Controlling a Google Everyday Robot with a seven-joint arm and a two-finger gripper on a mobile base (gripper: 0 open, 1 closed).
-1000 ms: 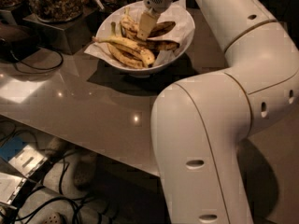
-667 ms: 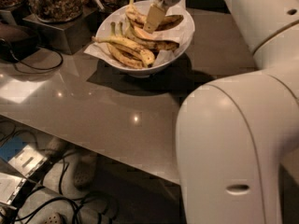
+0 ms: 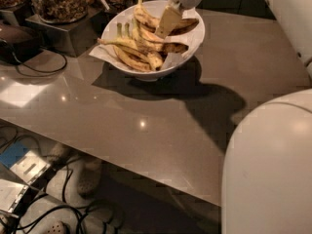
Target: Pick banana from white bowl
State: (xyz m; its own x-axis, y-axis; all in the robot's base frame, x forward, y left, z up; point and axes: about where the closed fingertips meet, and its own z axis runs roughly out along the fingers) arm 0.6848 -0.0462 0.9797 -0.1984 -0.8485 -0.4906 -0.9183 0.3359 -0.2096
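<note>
The white bowl [image 3: 192, 45] sits on the grey counter at the top centre, lined with white paper and holding several bananas. A brown-blotched banana with a dark end [image 3: 170, 47] lies across the middle of the pile. Cleaner yellow bananas with greenish stems [image 3: 124, 43] lie at the bowl's left. My gripper [image 3: 165, 24] comes down from the top edge into the bowl. Its tan tip is just above the blotched one. Another dark banana [image 3: 189, 25] is held in the gripper.
Glass jars of nuts [image 3: 58, 1] stand on a metal stand at the back left, with a dark appliance and its cable [image 3: 29, 57] beside them. My white arm [image 3: 268, 165] fills the lower right. The counter's front edge [image 3: 122, 167] runs diagonally, with cables and boxes on the floor below.
The arm's big white links have swung right, uncovering more of the counter. The gripper has shifted slightly right over the bowl and has risen a little, lifting a banana.
</note>
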